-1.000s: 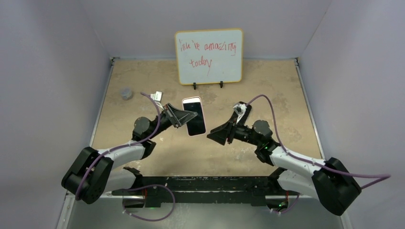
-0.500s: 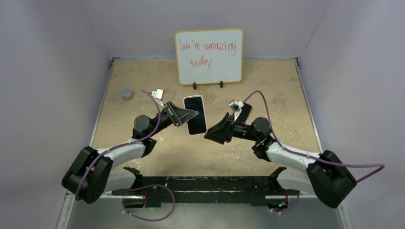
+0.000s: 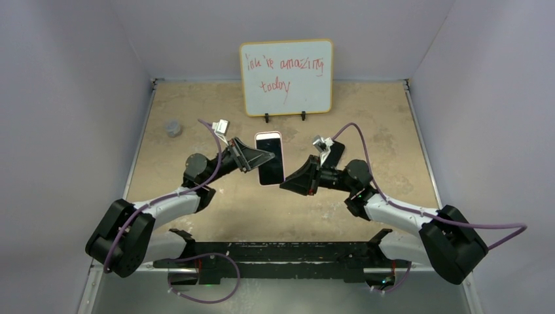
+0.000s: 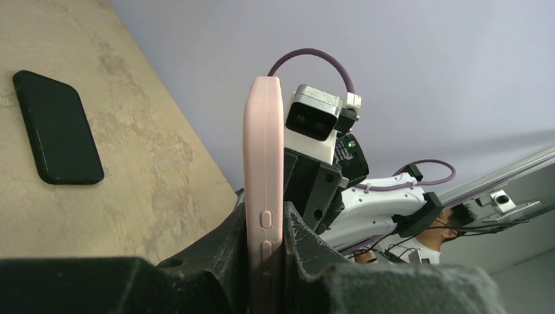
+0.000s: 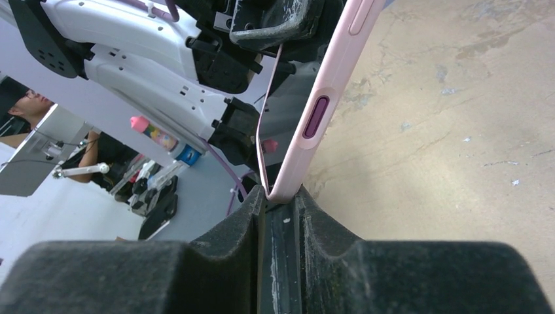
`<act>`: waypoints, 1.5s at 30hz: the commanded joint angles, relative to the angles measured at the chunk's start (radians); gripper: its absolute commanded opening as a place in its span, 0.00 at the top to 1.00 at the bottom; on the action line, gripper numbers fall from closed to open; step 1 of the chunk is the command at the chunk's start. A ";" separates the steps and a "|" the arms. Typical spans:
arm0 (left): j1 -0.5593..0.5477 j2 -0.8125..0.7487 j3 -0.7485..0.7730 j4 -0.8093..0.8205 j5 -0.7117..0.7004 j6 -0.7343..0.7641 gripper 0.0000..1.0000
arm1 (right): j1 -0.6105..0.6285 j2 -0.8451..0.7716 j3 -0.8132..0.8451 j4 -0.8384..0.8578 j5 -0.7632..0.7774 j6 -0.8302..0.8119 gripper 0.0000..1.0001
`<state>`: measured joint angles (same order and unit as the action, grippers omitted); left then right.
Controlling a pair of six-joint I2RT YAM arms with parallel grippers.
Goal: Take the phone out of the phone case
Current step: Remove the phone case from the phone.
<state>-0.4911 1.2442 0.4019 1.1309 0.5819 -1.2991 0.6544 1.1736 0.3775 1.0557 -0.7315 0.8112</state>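
The phone (image 3: 269, 157) sits in a pink phone case (image 4: 263, 163) and is held off the table, screen up towards the top camera. My left gripper (image 3: 260, 159) is shut on the case's left side, its fingers (image 4: 222, 255) pressing both faces by the side buttons. My right gripper (image 3: 285, 185) meets the near right corner. In the right wrist view the pink case (image 5: 327, 98) runs up from between my right gripper (image 5: 281, 196), whose jaws pinch that corner. The dark glass (image 5: 288, 91) shows beside the pink edge.
A second, black phone (image 3: 334, 152) lies flat on the tan table, also visible as the black phone (image 4: 57, 127) in the left wrist view. A small grey object (image 3: 173, 127) sits at the far left. A whiteboard (image 3: 286, 76) stands at the back.
My right gripper moved left to the phone's near right corner and closed on it. The left arm shifted the phone slightly, keeping its grip.
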 commanded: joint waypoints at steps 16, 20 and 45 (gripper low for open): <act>0.005 0.042 0.059 0.103 0.109 -0.111 1.00 | 0.003 -0.016 0.084 -0.118 -0.032 -0.201 1.00; 0.005 0.041 0.055 0.094 0.121 -0.124 1.00 | 0.003 -0.021 0.122 -0.230 -0.022 -0.310 1.00; 0.005 -0.035 0.026 0.004 0.125 -0.052 1.00 | 0.002 0.035 0.148 -0.266 -0.054 -0.425 0.96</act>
<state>-0.4877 1.2449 0.4030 1.1046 0.7021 -1.3918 0.6598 1.2228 0.5217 0.7269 -0.7769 0.3500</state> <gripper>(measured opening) 0.188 0.010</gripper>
